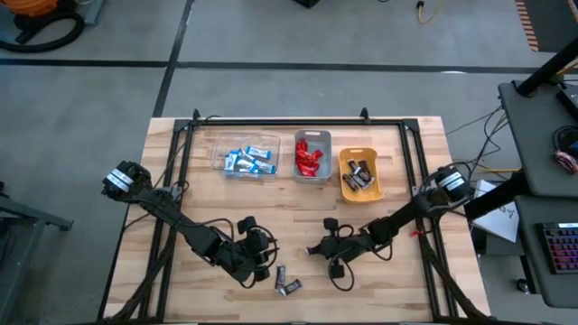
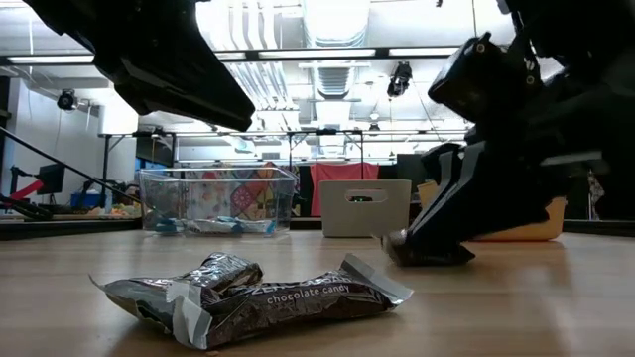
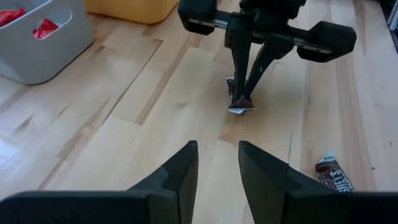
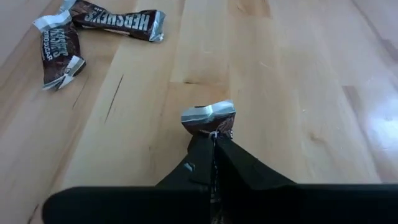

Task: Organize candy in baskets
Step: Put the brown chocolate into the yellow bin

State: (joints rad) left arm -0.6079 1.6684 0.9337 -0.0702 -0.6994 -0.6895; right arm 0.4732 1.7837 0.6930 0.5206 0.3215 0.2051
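Right wrist view: we're pinching one dark brown bar [image 4: 208, 118] by its end in the right gripper [image 4: 213, 146], jaws clamped on the wrapper, low on the counter [image 4: 298, 74], presumably for the orange-yellow basket [image 1: 361, 174]; left gripper [image 3: 217, 163] hovering nearby, jaws narrowly apart, holding nothing.

Even overhead light reaches you from the ceiling strip lights [image 2: 298, 52], which burn out to white in the low view. There the arms read as near-black silhouettes against that bright room, and the near candy wrapper [image 2: 258, 296] is sharp while the room behind goes soft. The wooden table [image 1: 406, 289] shows only faint, diffuse shadows from above. In the right wrist view you see a pale sheen on the boards [image 4: 373, 118]; the near fingers [image 4: 205, 168] are blurred.
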